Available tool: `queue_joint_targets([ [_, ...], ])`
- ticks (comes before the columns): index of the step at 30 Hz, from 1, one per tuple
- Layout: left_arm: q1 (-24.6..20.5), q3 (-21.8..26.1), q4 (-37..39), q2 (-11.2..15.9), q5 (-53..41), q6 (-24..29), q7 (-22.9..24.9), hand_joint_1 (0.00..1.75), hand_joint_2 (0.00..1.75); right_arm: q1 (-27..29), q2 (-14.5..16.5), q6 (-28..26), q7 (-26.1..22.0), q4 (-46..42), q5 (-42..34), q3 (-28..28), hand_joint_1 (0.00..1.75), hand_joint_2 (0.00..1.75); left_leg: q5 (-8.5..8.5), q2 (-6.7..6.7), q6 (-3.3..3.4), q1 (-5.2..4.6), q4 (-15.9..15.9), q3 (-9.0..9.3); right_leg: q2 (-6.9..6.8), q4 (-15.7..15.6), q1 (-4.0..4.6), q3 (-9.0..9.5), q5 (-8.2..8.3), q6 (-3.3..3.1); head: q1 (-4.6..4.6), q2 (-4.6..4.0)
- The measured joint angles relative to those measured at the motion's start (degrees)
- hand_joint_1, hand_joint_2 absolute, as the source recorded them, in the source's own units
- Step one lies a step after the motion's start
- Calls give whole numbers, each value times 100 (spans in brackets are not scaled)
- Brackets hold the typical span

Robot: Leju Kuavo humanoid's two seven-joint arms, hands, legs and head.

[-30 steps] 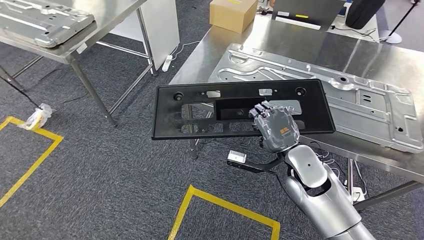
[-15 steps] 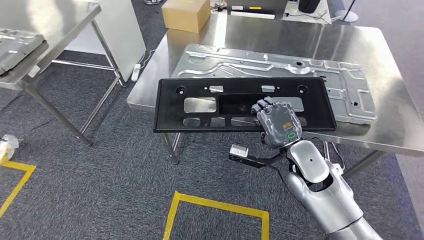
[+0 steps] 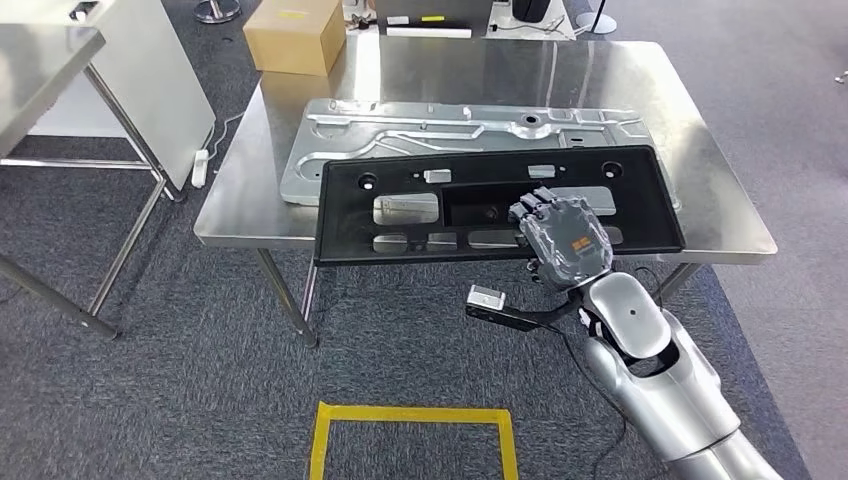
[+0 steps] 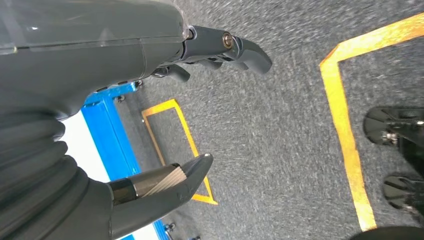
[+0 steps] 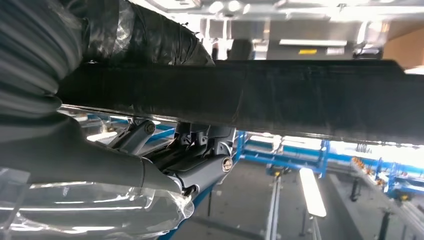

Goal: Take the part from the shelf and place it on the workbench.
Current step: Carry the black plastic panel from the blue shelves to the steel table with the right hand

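Over the workbench (image 3: 730, 215), the right hand (image 3: 562, 240) grips the black part (image 3: 400, 180); no legible writing.

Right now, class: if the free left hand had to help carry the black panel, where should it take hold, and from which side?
Grip the black panel at its free left end, coming from below the near edge: that end overhangs the workbench, and the right hand grips right of centre.

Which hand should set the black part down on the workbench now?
Right. The right hand grips the black part over the workbench; the left hand is open above the floor.
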Motion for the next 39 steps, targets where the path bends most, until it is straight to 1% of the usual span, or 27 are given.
queue_joint_targets([
  [1, 4, -2, -1, -2, 0, -3, 5, 0, 175, -10, 1, 4, -16, 18, 5, 3, 175, 175, -3, 55, 12, -6, 0, -1, -109, 385, -18, -188, -171, 23, 10, 0],
  [2, 6, -3, -1, -4, 0, -7, 10, 0, 175, -12, 4, 14, -34, 42, -4, 8, 175, 175, -7, 102, 12, -8, 3, -3, -158, 702, -40, -342, -276, 47, 12, 0],
  [3, 6, -5, -1, -5, 0, -11, 14, 0, 175, -9, 9, 29, -46, 70, -18, 16, 175, 175, -13, 140, 8, -7, 6, -2, -179, 846, -65, -410, -278, 71, 12, 0],
  [4, 6, -8, -1, -6, 0, -15, 16, 0, 175, -10, 14, 44, -55, 100, -34, 24, 175, 175, -21, 167, -2, -4, 12, 2, -190, 765, -87, -361, -173, 88, 13, 0],
  [5, 6, -14, -1, -6, 0, -23, 19, 0, 175, -17, 21, 59, -57, 127, -47, 31, 175, 175, -32, 183, -19, 0, 22, 10, -202, 457, -104, -193, 13, 96, 14, 0],
  [6, 6, -21, -2, -6, 0, -34, 20, 0, 175, -30, 36, 81, -58, 151, -63, 35, 175, 175, -49, 198, -42, 3, 38, 18, -220, 29, -114, 31, 191, 94, 15, 0],
  [7, 5, -29, -4, -6, 0, -45, 20, 0, 175, -48, 57, 106, -62, 170, -82, 39, 175, 175, -67, 211, -70, -7, 57, 17, -240, -335, -104, 230, 305, 81, 15, 0],
  [8, 4, -39, -9, -5, 0, -61, 22, 0, 175, -68, 98, 138, -69, 187, -102, 44, 175, 175, -82, 221, -103, -16, 70, 13, -249, -598, -89, 367, 369, 59, 13, 0],
  [9, 4, -50, -16, -5, 0, -76, 27, 0, 175, -85, 156, 171, -79, 207, -121, 55, 175, 175, -98, 230, -108, -31, 84, 7, -252, -721, -83, 425, 375, 43, 9, 0],
  [12, 7, -80, -36, -4, 0, -114, 46, 0, 175, -121, 331, 233, -102, 274, -144, 120, 175, 175, -102, 243, -78, -38, 78, 15, -224, -744, -70, 429, 379, 13, 0, 0],
  [16, 11, -91, -44, -4, 0, -127, 51, 0, 175, -160, 465, 238, -119, 357, -145, 193, 175, 175, -74, 241, -131, -22, 15, 54, -220, -739, -48, 431, 362, -35, -2, 0],
  [21, 18, -93, -57, -4, 0, -131, 54, 0, 175, -199, 518, 238, -120, 415, -145, 236, 175, 175, -64, 239, -198, -13, -12, 64, -221, -730, -36, 429, 356, -62, -1, 0],
  [25, 19, -99, -58, -4, 0, -127, 54, 0, 175, -209, 543, 253, -120, 422, -153, 255, 175, 175, -63, 239, -237, -8, -13, 63, -221, -728, -22, 430, 357, -68, -1, 0],
  [27, 19, -111, -58, -4, 0, -113, 54, 0, 175, -217, 581, 278, -120, 431, -166, 298, 175, 175, -66, 239, -246, -10, -12, 63, -220, -728, -17, 430, 357, -68, 0, 0],
  [39, 86, -264, -58, -4, 0, -137, 2, 0, 175, -315, 736, 382, -125, 469, -314, 640, 175, 175, -77, 239, -254, -16, 4, 56, -223, -733, -19, 433, 357, -67, 0, 0],
])
